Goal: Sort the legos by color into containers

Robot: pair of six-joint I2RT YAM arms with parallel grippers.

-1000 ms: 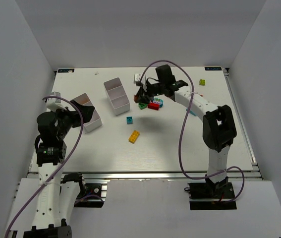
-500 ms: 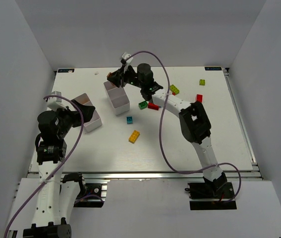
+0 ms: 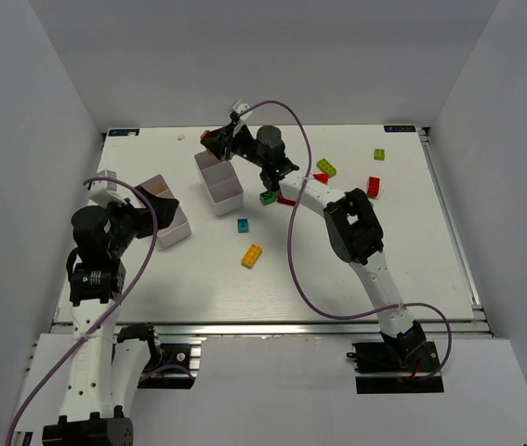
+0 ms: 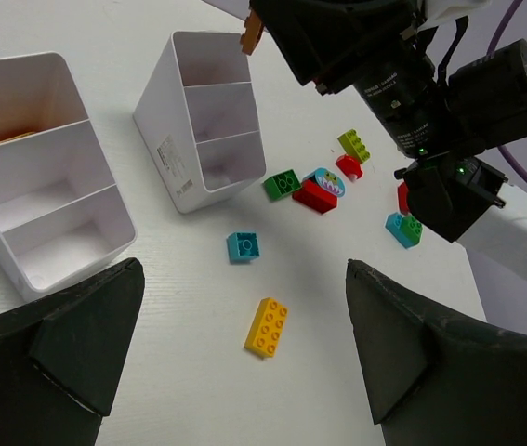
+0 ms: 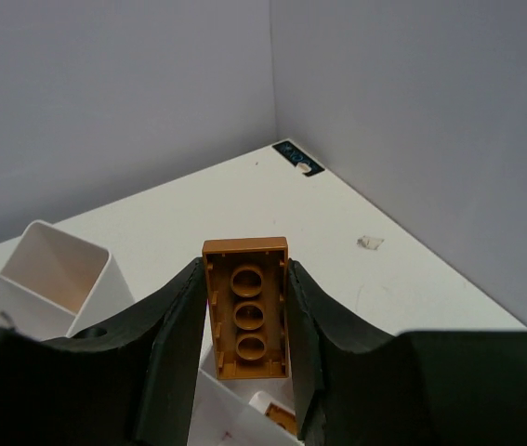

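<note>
1 overhead camera looks down from behind the arms over the whole tabletop (image 3: 384,260). The left wrist view slants across that tabletop's far bin (image 4: 165,130). The right wrist view peers closely past its fingers (image 5: 165,353) toward the far-left corner.

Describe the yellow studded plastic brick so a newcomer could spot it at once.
On the white tabletop, find the more central of the two white divided plastic bins. Toward the near edge from it lies a small teal brick, then the yellow brick: oblong, lying alone, the piece nearest that edge.
</note>
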